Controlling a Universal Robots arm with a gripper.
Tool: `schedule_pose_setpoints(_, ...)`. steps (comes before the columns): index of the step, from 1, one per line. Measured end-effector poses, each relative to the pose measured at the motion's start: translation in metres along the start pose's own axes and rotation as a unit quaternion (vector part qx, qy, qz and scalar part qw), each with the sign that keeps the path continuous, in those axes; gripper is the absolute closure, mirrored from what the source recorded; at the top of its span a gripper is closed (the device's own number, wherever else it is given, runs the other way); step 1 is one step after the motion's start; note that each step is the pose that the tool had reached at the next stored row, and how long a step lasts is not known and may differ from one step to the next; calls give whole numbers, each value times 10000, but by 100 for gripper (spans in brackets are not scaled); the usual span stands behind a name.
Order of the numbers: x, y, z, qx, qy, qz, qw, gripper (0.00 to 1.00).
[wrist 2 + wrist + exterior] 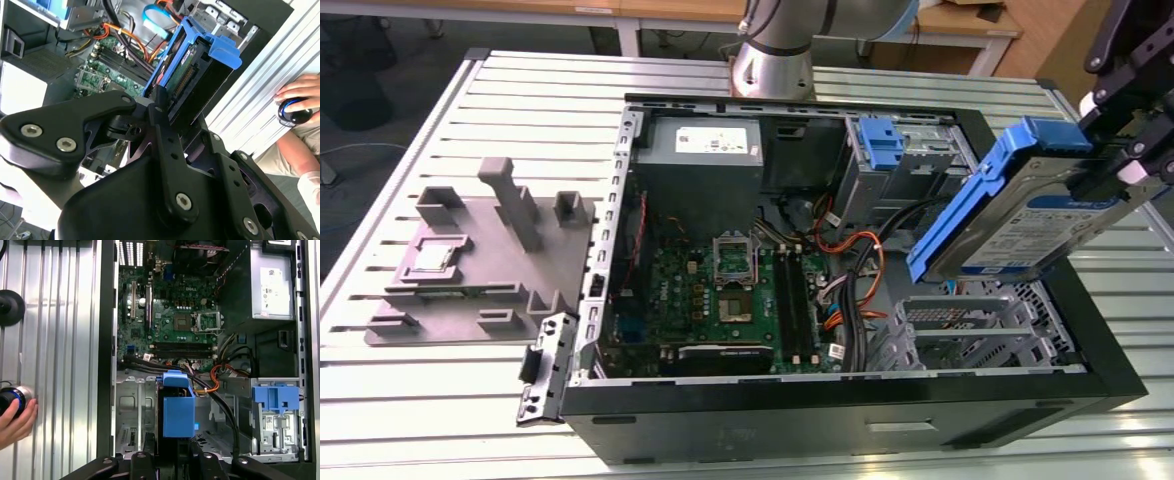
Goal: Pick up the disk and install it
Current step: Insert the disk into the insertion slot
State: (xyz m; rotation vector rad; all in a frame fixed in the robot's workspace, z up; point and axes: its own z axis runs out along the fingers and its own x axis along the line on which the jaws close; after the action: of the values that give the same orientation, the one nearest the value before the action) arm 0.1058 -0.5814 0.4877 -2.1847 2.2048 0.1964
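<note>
— Where was the disk in the exterior view?
— Your gripper [1110,185] had it pinched by its upper end. The disk [1021,215] hung above the open computer case [854,395], toward the exterior view's right. Its long axis was steeply tilted, and its lower end was nearest the empty drive cage [961,325], apart from it.
— And your arm's pose?
— It reached in from the exterior view's right, above the case wall.
— The second wrist view?
— Your fingers [161,120] were pressed on the disk's near end, and the disk [200,70] ran up and to the right from the claw, with the motherboard [107,67] off to its left.
— The first wrist view?
— You looked along the disk [178,412] nearly end-on, down into the case. A second blue carrier [275,395] sat in the neighbouring bay. A hand [17,422] rested at a round control [9,397] on the slatted table [55,340].
</note>
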Motion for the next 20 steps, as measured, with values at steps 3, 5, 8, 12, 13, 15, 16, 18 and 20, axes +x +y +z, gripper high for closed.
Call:
schedule_pose_setpoints(3,20,-41,35,0,1,0,10000,65)
schedule_pose_setpoints(5,40,-46,67,1,0,6,10000,65)
schedule_pose_setpoints(8,68,-51,116,2,-1,16,10000,65)
schedule_pose_setpoints(12,88,-56,172,3,-1,31,10000,65)
schedule_pose_setpoints(13,90,-60,188,4,-1,31,10000,65)
schedule_pose_setpoints(15,95,-72,212,4,-3,31,10000,65)
schedule_pose_setpoints(16,97,-82,219,4,-2,32,10000,65)
schedule_pose_setpoints(18,105,-95,231,3,-2,31,10000,65)
schedule_pose_setpoints(20,120,-98,245,4,-2,32,10000,65)
